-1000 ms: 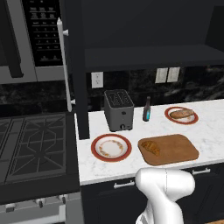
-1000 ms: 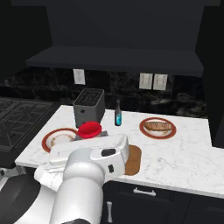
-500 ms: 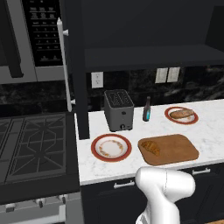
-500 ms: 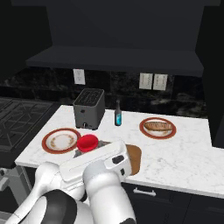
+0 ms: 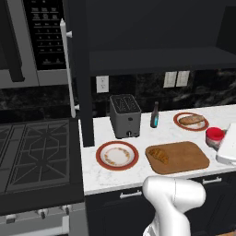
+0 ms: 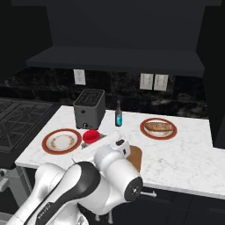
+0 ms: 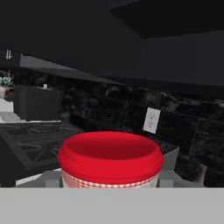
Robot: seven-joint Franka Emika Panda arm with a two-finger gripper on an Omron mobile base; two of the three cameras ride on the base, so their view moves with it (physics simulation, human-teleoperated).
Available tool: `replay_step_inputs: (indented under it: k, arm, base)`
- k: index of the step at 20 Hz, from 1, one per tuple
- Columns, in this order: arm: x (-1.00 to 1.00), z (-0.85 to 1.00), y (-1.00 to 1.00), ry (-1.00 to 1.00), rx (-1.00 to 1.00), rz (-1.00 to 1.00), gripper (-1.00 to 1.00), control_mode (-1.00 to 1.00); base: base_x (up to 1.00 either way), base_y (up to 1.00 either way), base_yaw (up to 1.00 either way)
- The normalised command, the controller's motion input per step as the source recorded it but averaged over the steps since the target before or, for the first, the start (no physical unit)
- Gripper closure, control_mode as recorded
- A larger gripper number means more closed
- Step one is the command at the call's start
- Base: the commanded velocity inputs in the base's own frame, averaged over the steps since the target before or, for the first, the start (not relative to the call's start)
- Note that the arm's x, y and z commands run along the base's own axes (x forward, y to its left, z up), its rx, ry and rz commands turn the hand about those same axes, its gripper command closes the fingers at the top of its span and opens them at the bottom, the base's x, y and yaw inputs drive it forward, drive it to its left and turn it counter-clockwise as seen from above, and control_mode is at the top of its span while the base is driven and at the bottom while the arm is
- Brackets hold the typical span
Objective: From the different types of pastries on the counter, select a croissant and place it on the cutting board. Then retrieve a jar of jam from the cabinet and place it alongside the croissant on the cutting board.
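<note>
The hand [image 7: 109, 186] is gripping the jar of jam [image 7: 110, 160] — the red lid is sitting right in front of its camera, standing straight up, with the fingers pressed on the sides just under the lid. From the base cameras the jar [image 5: 215, 137] is hanging just past the right end of the cutting board [image 5: 184, 156], above the bench [image 5: 138, 173], not set down yet.

The jar is looking small and squat, so I am guessing it is light but hard and smooth, maybe glass. It could slip or crack if it is bumped, so holding it by the round sides, low under the lid, seems best. Its long line is running up and down, lid on top.

A little further on, the croissant [image 5: 158, 155] is already lying on the left part of the board. It looks soft and flaky — easy to squash. Its long side is running slantwise across the board, with its tips curling toward the front edge.

Further back, the longer pastry [image 5: 191, 120] is resting on a red-rimmed plate [image 5: 177, 121], lying left to right. Behind it all, the dark cabinet [image 5: 152, 32] is hanging over the bench.
</note>
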Motion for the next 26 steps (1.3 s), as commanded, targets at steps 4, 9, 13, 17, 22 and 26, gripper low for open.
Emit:
replay_step_inputs:
  k: [4, 9, 13, 17, 22, 26]
  arm:
    - [1.00, -0.95, -0.18, 0.00, 0.00, 0.29, 1.00, -1.00]
    - [0.72, -0.36, -0.42, 0.04, 0.00, 0.29, 1.00, -1.00]
    - [0.23, -0.37, -0.39, 0.04, 0.05, 0.00, 1.00, -1.00]
    - [0.39, -0.45, -0.48, 0.14, -0.01, 0.00, 1.00, -1.00]
    - [0.00, 0.00, 0.00, 0.00, 0.00, 0.00, 1.00, -1.00]
    - [-0.31, -0.27, -0.09, 0.00, 0.00, 0.00, 1.00, -1.00]
  base:
    - [0.00, 0.00, 0.00]
    - [0.00, 0.00, 0.00]
    - [0.00, 0.00, 0.00]
    - [0.00, 0.00, 0.00]
    - [0.00, 0.00, 0.00]
    - [0.00, 0.00, 0.00]
